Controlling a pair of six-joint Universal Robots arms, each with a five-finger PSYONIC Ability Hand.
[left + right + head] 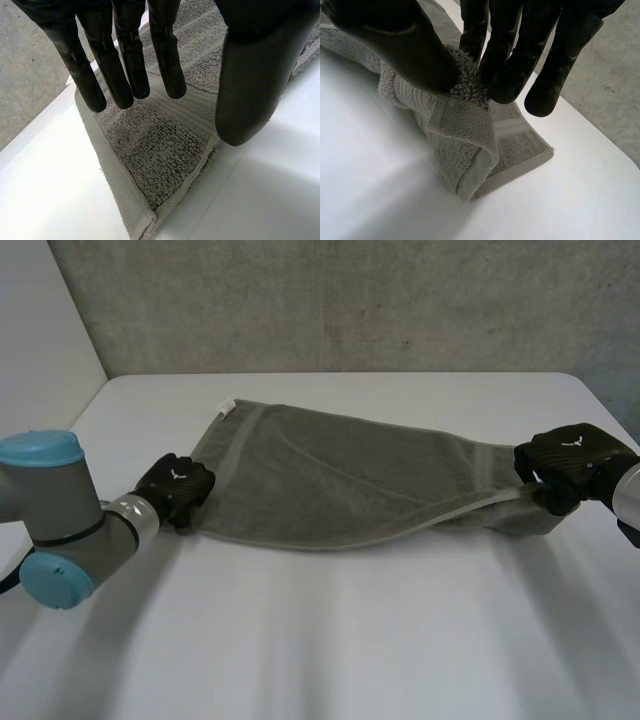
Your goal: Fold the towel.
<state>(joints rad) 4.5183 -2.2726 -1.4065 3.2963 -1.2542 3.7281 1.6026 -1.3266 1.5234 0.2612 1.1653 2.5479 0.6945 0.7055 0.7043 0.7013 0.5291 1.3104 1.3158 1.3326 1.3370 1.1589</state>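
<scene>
Between left hand (pixel 175 488) and right hand (pixel 565 465) the grey towel (pixel 340 480) lies stretched on the table (pixel 350 640), with a white tag (pixel 227 406), too small to read, at the corner beyond the left hand. The left fingers (pixel 132 65) hang straight over a corner, gripping nothing; the right hand pinches the bunched end against its thumb.

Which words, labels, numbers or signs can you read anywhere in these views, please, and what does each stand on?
No legible text anywhere.
Small white emblem on the back of the black left hand: a shape, not letters.
Matching white emblem on the black right hand: likewise no letters.
Small white tag at the far corner of the grey terry towel: too small to read.
</scene>
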